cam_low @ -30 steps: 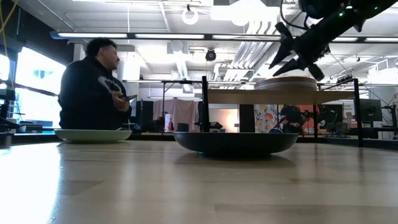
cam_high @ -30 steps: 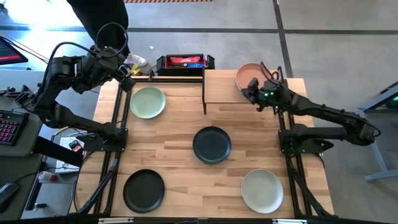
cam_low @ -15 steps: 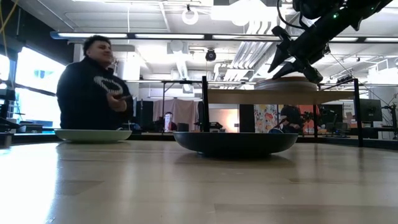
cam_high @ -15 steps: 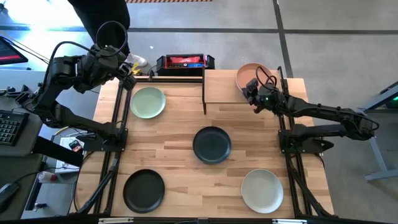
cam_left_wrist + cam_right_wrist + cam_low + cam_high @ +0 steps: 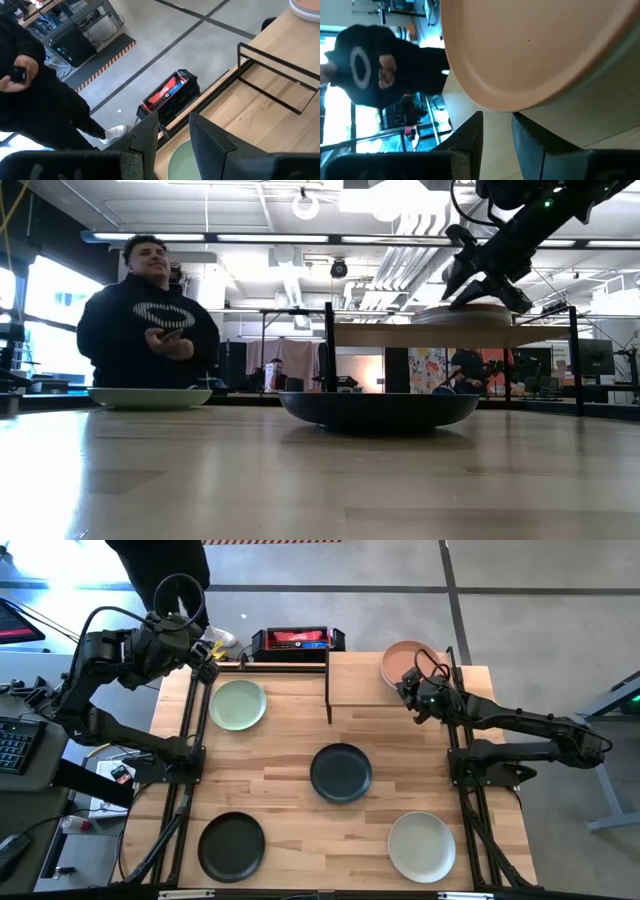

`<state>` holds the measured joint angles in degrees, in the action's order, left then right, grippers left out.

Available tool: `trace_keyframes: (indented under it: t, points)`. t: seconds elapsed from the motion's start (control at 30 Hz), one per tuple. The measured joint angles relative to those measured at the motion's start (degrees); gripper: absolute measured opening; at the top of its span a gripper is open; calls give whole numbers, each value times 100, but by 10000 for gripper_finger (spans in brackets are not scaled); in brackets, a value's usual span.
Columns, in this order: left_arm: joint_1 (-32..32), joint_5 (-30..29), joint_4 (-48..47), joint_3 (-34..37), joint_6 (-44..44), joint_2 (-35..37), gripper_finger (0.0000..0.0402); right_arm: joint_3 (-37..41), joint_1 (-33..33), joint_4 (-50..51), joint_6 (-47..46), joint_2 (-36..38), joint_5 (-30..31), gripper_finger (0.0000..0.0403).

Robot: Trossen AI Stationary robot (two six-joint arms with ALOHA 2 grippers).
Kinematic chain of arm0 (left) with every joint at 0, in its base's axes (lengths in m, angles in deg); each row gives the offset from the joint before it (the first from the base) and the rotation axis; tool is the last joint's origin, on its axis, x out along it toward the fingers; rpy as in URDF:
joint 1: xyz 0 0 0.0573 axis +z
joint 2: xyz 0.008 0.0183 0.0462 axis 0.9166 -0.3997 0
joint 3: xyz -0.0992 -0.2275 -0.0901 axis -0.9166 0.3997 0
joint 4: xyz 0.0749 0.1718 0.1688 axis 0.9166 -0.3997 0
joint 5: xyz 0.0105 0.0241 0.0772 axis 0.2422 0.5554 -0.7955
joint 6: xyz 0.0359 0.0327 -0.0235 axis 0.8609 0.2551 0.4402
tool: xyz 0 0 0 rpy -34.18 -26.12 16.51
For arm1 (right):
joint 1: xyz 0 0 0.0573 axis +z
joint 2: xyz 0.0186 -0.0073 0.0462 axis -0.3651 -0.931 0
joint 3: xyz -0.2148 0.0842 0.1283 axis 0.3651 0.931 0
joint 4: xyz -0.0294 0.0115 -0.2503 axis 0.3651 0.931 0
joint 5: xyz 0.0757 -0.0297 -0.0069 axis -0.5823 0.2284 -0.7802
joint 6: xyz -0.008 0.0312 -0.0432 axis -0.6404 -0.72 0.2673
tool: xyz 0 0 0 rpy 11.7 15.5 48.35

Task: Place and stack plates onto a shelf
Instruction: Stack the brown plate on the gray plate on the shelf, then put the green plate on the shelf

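Note:
A peach plate (image 5: 404, 660) lies at the right end of the shelf (image 5: 358, 682), seemingly on top of a paler plate (image 5: 607, 92). My right gripper (image 5: 497, 131) stands open at the peach plate's near rim, slanting down over it (image 5: 480, 285). On the tabletop lie a pale green plate (image 5: 237, 704), a dark teal plate (image 5: 341, 772), a black plate (image 5: 231, 846) and an off-white plate (image 5: 421, 846). My left gripper (image 5: 173, 135) waits open, raised over the table's far left corner (image 5: 205, 658). My right gripper has its fingertips (image 5: 472, 131) right at the peach plate's near rim (image 5: 495, 107), coming in slanting from the table's near right side. Nothing shows between the two fingers. Whether they touch the rim, I cannot tell.
The shelf's thin black posts (image 5: 329, 690) stand at its left end. A red-and-black box (image 5: 297, 639) sits beyond the table's far edge. A person (image 5: 150, 320) stands behind the far left corner, close to my left arm.
My right gripper has rolled about its wrist and sunk a little toward the peach plate's rim; the gap between its fingers looks the same. The person behind the table has turned toward it.

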<state>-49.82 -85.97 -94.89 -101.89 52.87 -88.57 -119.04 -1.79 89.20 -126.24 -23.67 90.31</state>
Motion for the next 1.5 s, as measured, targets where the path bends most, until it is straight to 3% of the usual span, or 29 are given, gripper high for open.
trace_keyframes:
  t: [0.47,0.63,0.83,1.1,1.5]
  points:
    - [1,48,-3,0,-98,-1,99,0,16,223,347,726,248,87]
    - [2,530,-9,0,-105,-89,99,0,112,-750,1265,791,-115,87]
    - [2,916,-207,35,-466,-293,99,-2,125,-1293,1849,785,-1170,87]
    - [2,1045,-348,848,-1231,-555,99,-2,125,-1079,2490,772,-2292,87]
    - [59,1317,-236,2619,-2369,-872,99,-2,125,-1076,3669,772,-2322,87]
